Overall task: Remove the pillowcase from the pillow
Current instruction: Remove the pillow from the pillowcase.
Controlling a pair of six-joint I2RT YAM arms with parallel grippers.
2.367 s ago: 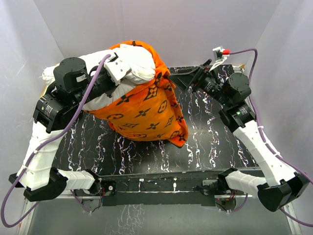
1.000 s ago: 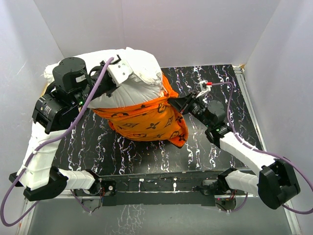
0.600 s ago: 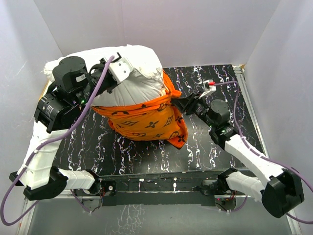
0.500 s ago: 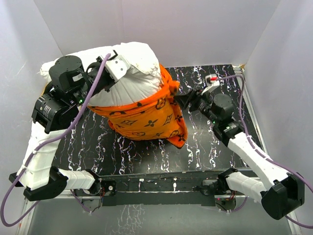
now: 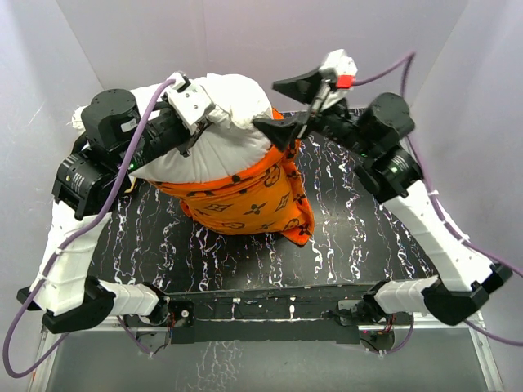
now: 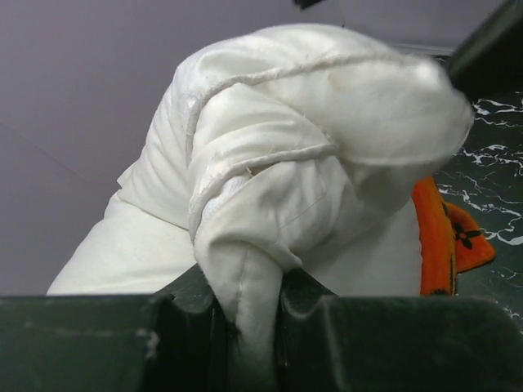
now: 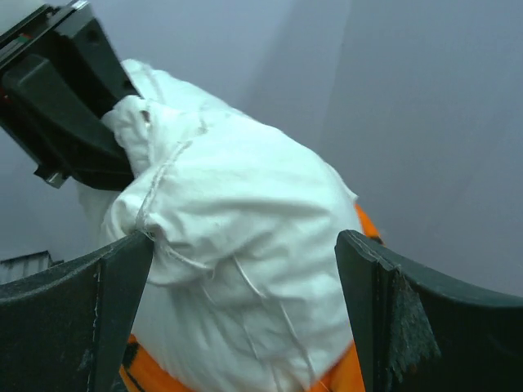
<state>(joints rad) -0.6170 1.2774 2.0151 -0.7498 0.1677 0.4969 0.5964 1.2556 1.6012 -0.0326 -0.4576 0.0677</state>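
Right gripper (image 5: 270, 104) has risen from the pillowcase's (image 5: 245, 194) edge to beside the pillow's (image 5: 219, 153) top, fingers spread wide; left gripper (image 5: 211, 122) pinches a fold of the white pillow, held upright at the table's (image 5: 368, 237) back left; pillowcase covers only its lower half.

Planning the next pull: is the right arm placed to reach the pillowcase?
Probably yes: the open right pincer hovers beside the pillowcase, nothing between; the left pincer grips the pillow.

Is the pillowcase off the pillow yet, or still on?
Half on. The pillow is bare and white on top, pinched by the left gripper; the orange pillowcase wraps its lower part.
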